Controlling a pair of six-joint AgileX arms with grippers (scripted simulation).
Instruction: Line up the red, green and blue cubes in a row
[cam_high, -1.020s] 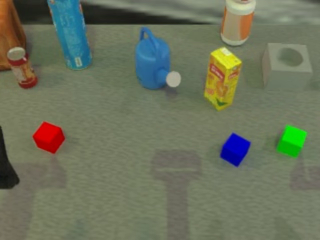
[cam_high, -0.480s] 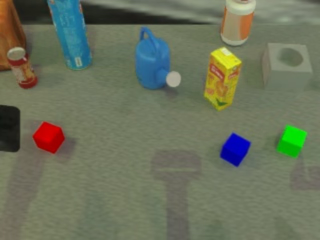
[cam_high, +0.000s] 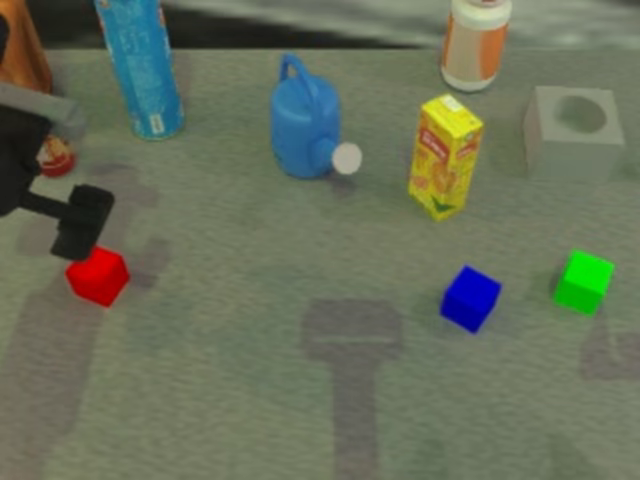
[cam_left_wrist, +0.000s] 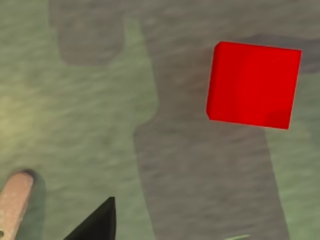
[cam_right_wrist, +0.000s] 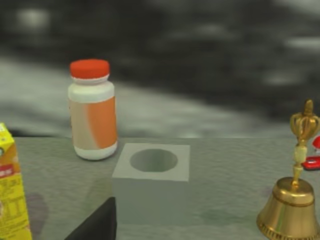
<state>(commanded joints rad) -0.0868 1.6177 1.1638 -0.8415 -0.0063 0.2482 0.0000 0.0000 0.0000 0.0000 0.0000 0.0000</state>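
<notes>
Red matte cube (cam_high: 98, 276), small and plain, sits near the table's left edge, and the left gripper (cam_high: 80, 222) hangs just behind it, almost over it but not touching. Whether that claw is spread or closed cannot be told: the top view shows only a dark block, and the left wrist view shows one black fingertip at its lower edge with the red cube (cam_left_wrist: 254, 84) lying apart from it on bare table. The step in hand looks like the approach to a first pick; none of the cubes is lined up yet. The next move likely calls for centring the fingers over the cube, lowering around it, and closing.

Well to the right lie the deep blue matte cube (cam_high: 471, 297) and, near the right edge, the bright green matte cube (cam_high: 584, 281), close together but not touching.

Behind the gripper, the black left arm reaches in from the far left corner, angled down toward the cube. The right arm stays out of the top view; its wrist camera faces the far right of the table.
</notes>
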